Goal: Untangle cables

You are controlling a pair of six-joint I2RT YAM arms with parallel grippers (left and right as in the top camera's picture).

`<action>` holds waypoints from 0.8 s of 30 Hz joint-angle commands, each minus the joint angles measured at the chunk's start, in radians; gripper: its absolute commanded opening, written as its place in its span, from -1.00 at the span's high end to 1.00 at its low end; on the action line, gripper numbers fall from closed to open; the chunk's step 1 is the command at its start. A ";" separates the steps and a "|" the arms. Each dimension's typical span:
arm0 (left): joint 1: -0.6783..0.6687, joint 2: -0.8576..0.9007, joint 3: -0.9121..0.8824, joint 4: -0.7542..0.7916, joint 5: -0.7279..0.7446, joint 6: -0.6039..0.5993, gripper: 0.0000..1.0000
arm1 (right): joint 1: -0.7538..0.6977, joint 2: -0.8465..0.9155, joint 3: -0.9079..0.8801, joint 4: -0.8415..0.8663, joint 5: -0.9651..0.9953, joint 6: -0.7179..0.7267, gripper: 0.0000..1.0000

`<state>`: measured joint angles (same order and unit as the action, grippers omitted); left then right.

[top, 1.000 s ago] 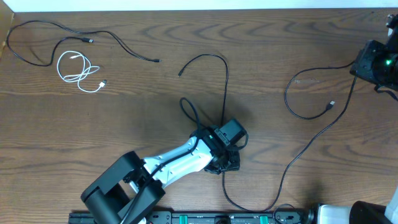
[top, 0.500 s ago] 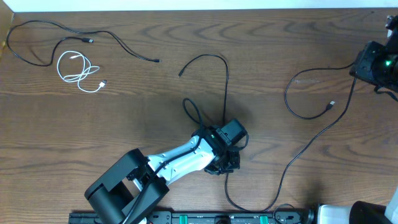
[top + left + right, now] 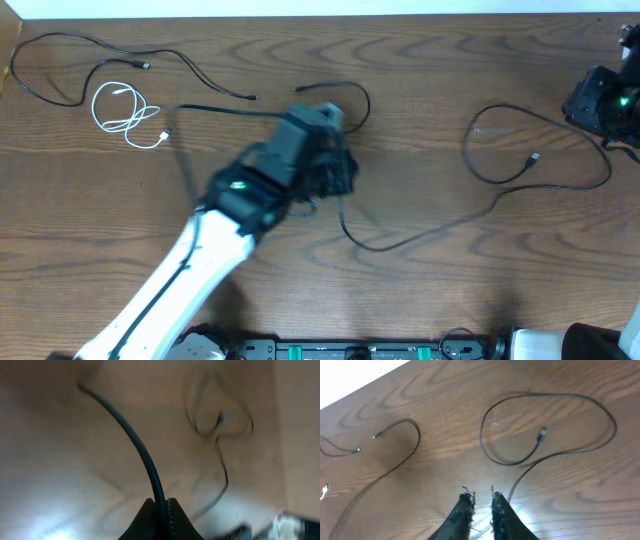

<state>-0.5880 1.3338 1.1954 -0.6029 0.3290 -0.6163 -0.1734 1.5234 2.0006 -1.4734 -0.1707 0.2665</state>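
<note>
While a second ago it crouched well to the lower right of the short white coiled cord (image 3: 120, 108), the left gripper (image 3: 161, 502) has swung up nearer to that cord, on its right, jaws clamped together on a long thin black cable (image 3: 140, 450). That cable has been dragged along, its slack trailing rightward away from the white cord across the brown wooden table (image 3: 450, 60), so the strand looks to be pulling free. The right gripper (image 3: 482, 497), farthest from the white cord, has its fingers a slit apart, holding nothing.

Coiled cable (image 3: 128, 124) — left of long cable (image 3: 450, 228).
</note>
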 commanded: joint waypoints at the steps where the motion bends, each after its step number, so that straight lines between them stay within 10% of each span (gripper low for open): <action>1: 0.106 -0.065 0.021 -0.010 -0.016 0.044 0.85 | -0.002 0.001 -0.001 0.000 -0.024 -0.010 0.44; 14: 0.185 -0.161 0.023 0.256 -0.049 -0.043 0.85 | 0.109 0.002 -0.037 -0.029 -0.043 -0.018 -0.93; 24: 0.332 -0.165 0.023 0.277 -0.103 -0.273 0.85 | 0.293 0.002 -0.245 0.030 -0.200 -0.308 -0.99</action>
<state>-0.3050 1.1778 1.2068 -0.3161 0.2520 -0.7902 0.0685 1.5234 1.8149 -1.4563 -0.2798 0.1112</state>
